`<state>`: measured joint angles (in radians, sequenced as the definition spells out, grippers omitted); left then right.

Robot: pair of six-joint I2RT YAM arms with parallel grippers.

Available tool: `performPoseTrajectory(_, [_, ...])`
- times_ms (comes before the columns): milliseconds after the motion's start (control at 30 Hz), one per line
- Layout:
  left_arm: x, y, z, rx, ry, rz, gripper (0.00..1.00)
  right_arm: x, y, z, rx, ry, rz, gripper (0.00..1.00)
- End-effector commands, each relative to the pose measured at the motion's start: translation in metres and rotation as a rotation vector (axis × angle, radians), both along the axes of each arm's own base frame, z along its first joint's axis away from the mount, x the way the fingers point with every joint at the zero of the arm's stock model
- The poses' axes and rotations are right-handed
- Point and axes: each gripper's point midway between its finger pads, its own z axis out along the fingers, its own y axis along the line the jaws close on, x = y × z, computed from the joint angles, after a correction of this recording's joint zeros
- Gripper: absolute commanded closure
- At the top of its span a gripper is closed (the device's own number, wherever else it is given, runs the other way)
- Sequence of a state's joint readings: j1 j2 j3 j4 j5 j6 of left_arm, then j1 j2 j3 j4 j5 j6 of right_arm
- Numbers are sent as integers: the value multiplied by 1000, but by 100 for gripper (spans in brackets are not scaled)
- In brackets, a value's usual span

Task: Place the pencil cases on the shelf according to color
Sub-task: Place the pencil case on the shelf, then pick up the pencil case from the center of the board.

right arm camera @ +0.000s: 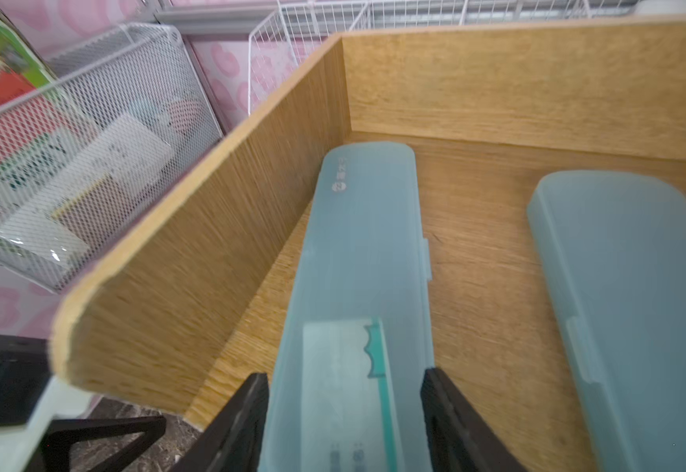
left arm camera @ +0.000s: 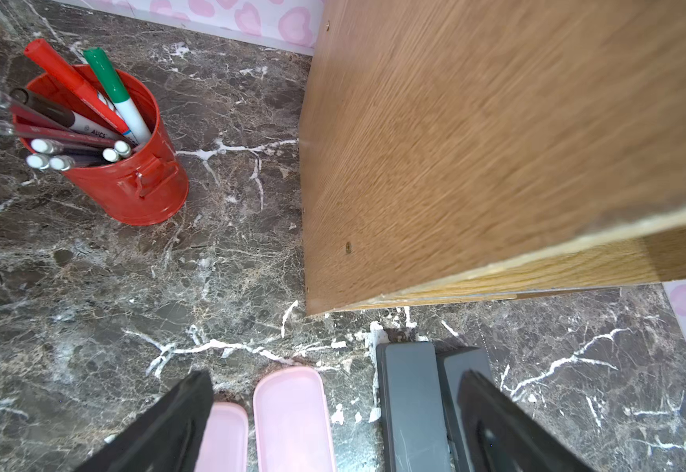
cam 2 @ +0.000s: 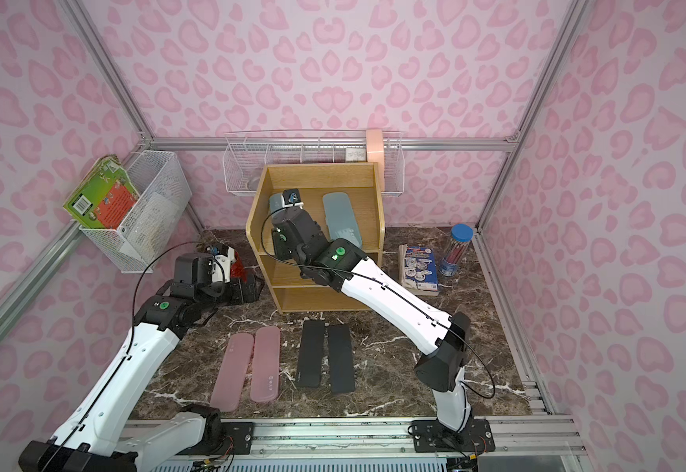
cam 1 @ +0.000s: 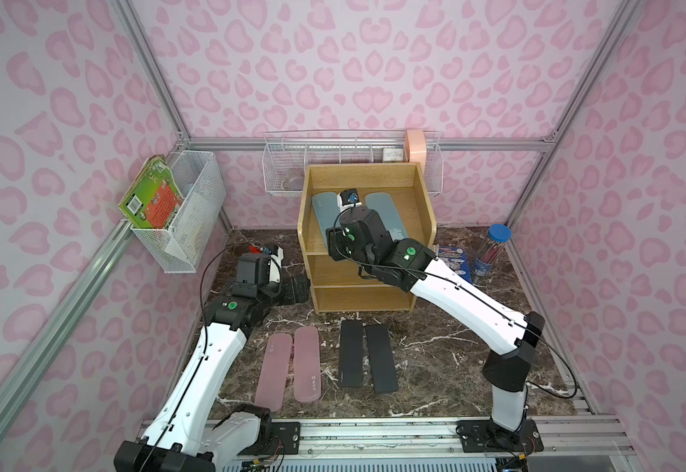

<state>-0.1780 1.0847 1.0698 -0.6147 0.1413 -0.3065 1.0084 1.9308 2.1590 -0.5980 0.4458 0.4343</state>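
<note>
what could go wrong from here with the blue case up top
1. The right gripper straddles a blue case closely; pulling back could drag it off the shelf.
2. That case lies beside the side wall; a finger may catch there.
3. A sideways swing might nudge the other blue case.

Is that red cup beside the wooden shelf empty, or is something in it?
Not empty: in the left wrist view the red cup stands upright on the table, markers and pencils sticking out of it.
</note>
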Motion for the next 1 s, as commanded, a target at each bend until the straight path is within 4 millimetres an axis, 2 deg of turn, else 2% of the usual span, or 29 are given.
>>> performPoseTrajectory(0, [-3,-10,-2,-43,27,-42,1,-7,-1,19,5,-48,10,34])
performPoseTrajectory(100, [-10,-20,-6,-104,77,-67,1,-23,-12,57,13,-148,18,23])
performPoseTrajectory(167, [-13,-26,-8,-147,102,-78,1,-41,-23,81,20,-209,20,17])
performPoseTrajectory(233, [-17,-30,-12,-170,128,-79,2,-60,-32,88,25,-231,27,14])
performPoseTrajectory(333, [-26,-31,-21,-184,159,-62,2,-91,-50,71,36,-196,27,11])
performPoseTrajectory(433, [-38,-31,-31,-193,180,-55,2,-127,-72,26,58,-109,26,10])
performPoseTrajectory(500, [-45,-30,-40,-186,196,-46,2,-151,-82,-21,71,-32,51,10])
performPoseTrajectory(567, [-53,-27,-48,-179,209,-35,2,-176,-92,-79,94,70,63,10])
performPoseTrajectory(667, [-60,-25,-57,-176,219,-25,2,-201,-102,-154,97,242,37,9])
performPoseTrajectory(800, [-64,-22,-62,-172,227,2,2,-216,-117,-229,-9,390,-69,5])
performPoseTrajectory(967, [-62,-18,-60,-146,218,12,2,-218,-123,-283,-148,490,-140,3])
